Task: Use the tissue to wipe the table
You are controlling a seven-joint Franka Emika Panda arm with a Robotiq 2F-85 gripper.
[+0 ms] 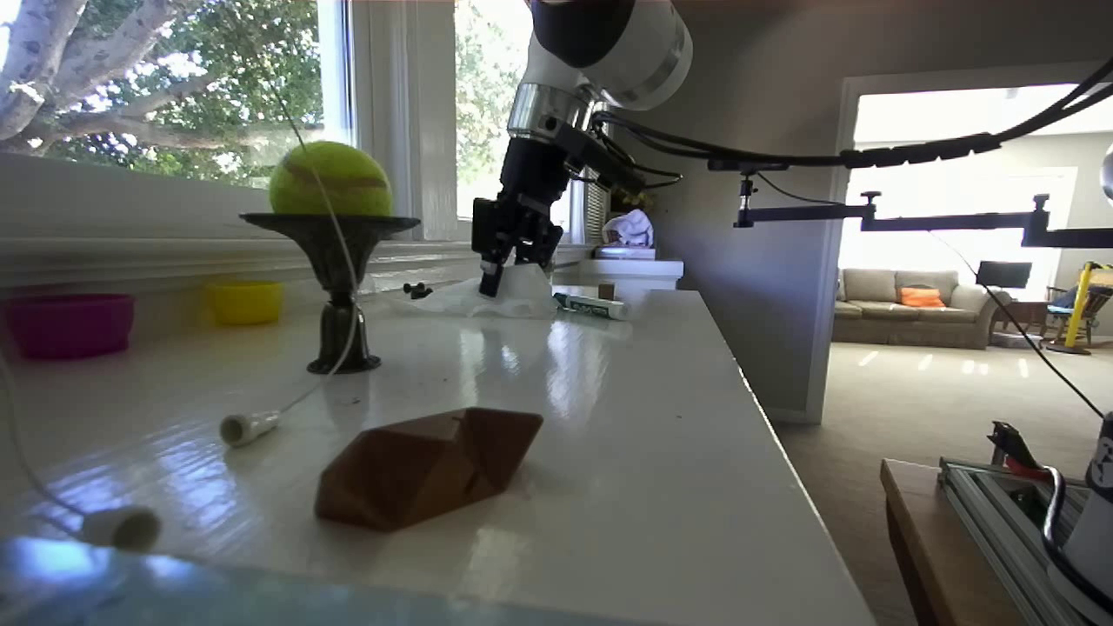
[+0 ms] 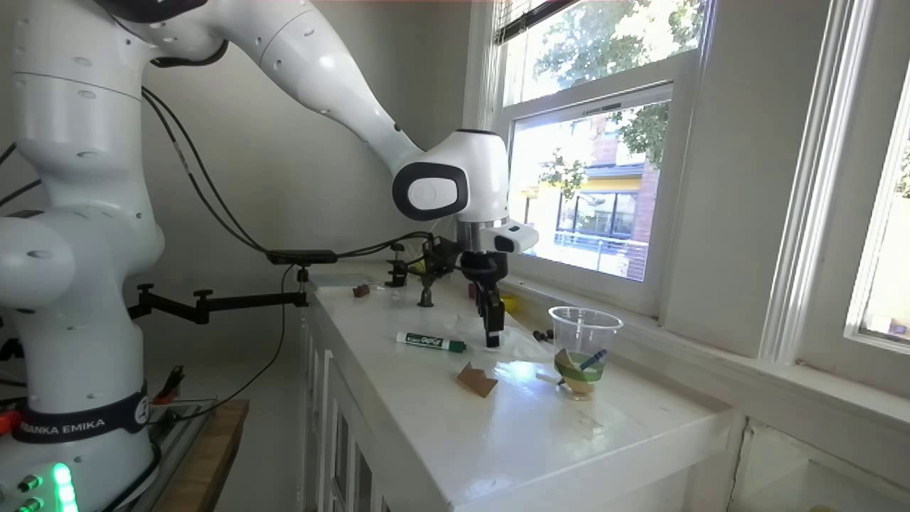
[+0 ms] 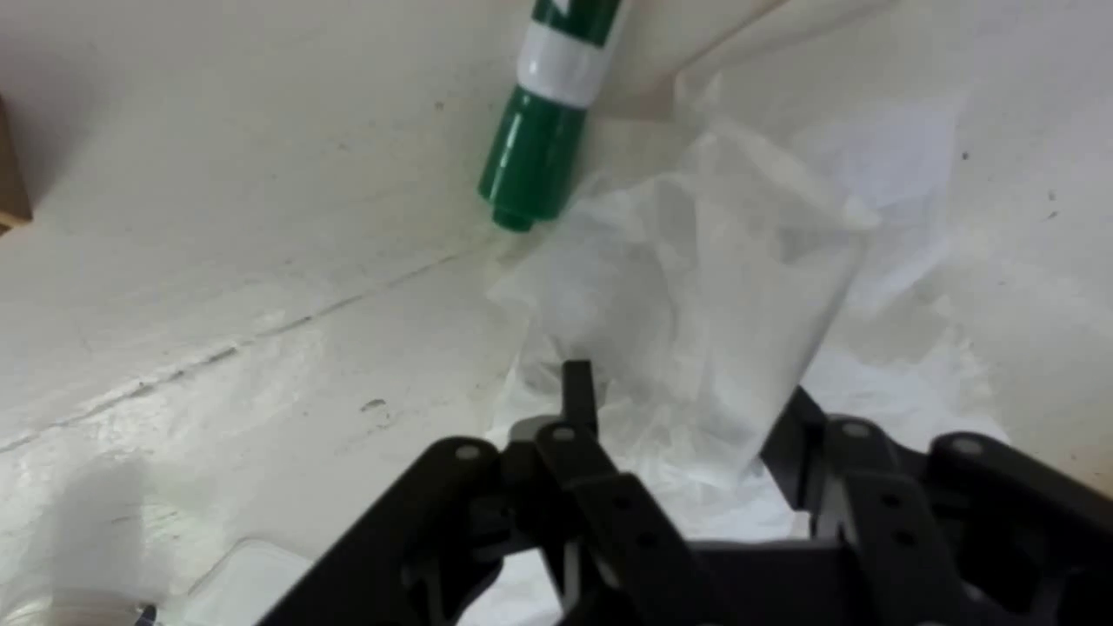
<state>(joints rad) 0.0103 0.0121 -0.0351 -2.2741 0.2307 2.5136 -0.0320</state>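
Observation:
A crumpled white tissue (image 3: 696, 287) lies on the white table (image 3: 217, 217). It also shows in both exterior views (image 1: 522, 296) (image 2: 525, 345). My gripper (image 3: 678, 413) points down at the tissue. In the wrist view its two black fingers stand well apart, with raised tissue folds between them. The right finger borders the tissue's edge; I cannot tell whether it presses on it. In both exterior views the gripper (image 1: 507, 276) (image 2: 492, 340) is low over the table at the tissue.
A green marker (image 3: 539, 148) lies beside the tissue. A clear cup (image 2: 584, 331) and a brown piece (image 2: 477, 380) stand nearby. A tennis ball (image 1: 330, 178) on a dark stand (image 1: 335, 261), a brown faceted block (image 1: 426, 469), purple (image 1: 69, 326) and yellow (image 1: 245, 303) bowls are also on the table.

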